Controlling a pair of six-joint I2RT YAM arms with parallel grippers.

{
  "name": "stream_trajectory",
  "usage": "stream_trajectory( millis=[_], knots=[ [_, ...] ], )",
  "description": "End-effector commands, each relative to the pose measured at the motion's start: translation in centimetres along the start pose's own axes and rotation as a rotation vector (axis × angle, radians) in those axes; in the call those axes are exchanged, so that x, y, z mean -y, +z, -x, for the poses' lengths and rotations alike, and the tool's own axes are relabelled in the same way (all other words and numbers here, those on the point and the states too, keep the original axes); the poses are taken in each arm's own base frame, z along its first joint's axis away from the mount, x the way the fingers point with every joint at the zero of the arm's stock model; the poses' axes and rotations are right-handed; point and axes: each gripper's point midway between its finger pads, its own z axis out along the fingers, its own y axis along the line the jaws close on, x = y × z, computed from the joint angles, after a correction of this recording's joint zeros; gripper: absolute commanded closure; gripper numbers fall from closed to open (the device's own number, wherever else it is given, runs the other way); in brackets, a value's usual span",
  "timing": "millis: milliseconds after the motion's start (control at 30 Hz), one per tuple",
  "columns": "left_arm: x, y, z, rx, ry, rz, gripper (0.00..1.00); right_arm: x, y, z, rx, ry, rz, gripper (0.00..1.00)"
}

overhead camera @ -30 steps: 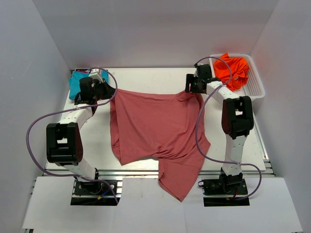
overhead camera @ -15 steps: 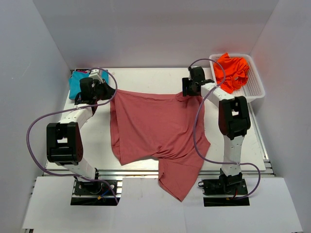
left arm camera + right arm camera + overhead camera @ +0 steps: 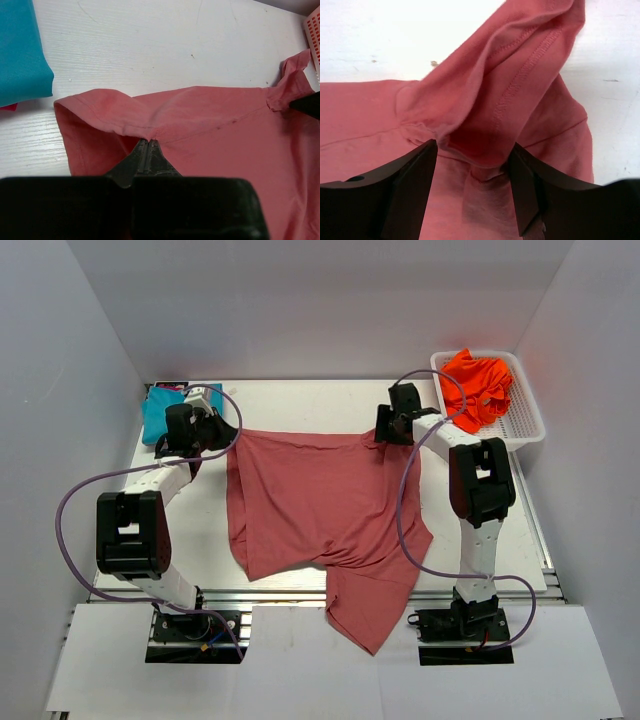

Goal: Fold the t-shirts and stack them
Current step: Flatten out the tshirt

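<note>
The dusty-red t-shirt lies spread on the white table, its lower part hanging over the near edge. My left gripper is shut on the shirt's far left corner; in the left wrist view the jaws pinch the cloth. My right gripper is open at the far right corner; in the right wrist view a raised sleeve fold stands between the fingers. The folded teal t-shirt lies at the far left. The orange t-shirt sits crumpled in the basket.
The white mesh basket stands at the far right corner of the table. White walls enclose the table on three sides. Purple cables loop beside both arms. A bit of the basket shows in the left wrist view.
My right gripper has come down slightly over the shirt's far right corner. My left gripper and the shirt's left corner have stayed put.
</note>
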Motion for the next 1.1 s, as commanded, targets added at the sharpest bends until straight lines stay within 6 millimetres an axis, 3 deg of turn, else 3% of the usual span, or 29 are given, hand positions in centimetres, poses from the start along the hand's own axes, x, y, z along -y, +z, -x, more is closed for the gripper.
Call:
stream_trajectory(
  millis=[0,300,500,700,767,800,833,967,1067],
  knots=[
    [-0.2,-0.1,0.5,0.019,0.019,0.002,1.0,-2.1,-1.3,3.6,0.088,0.036,0.065,0.36],
    [-0.3,0.2,-0.2,-0.002,0.022,-0.011,1.0,-0.9,-1.4,5.3,0.126,0.041,-0.023,0.35],
    [-0.3,0.2,-0.2,-0.002,0.022,-0.011,1.0,-2.5,-0.5,4.4,0.079,0.034,0.049,0.58],
    [-0.5,0.2,-0.2,0.0,0.022,-0.002,1.0,-2.3,0.4,3.7,0.033,0.019,0.018,0.56],
    [-0.5,0.2,-0.2,0.0,0.022,-0.002,1.0,-2.3,0.7,3.4,0.025,0.013,0.011,0.6],
    [-0.5,0.2,-0.2,0.0,0.022,-0.002,1.0,-2.1,0.7,3.5,0.028,0.009,-0.003,0.86],
    [-0.5,0.2,-0.2,0.0,0.022,-0.002,1.0,-2.1,0.6,3.6,0.032,0.027,-0.011,1.0],
    [0.1,-0.4,0.7,0.021,0.03,-0.008,1.0,-1.5,-1.1,5.6,0.124,0.042,-0.057,1.0],
    [1.3,-1.5,2.9,0.075,0.054,-0.024,1.0,-1.7,-5.5,9.6,0.275,0.044,-0.037,1.0]
  ],
)
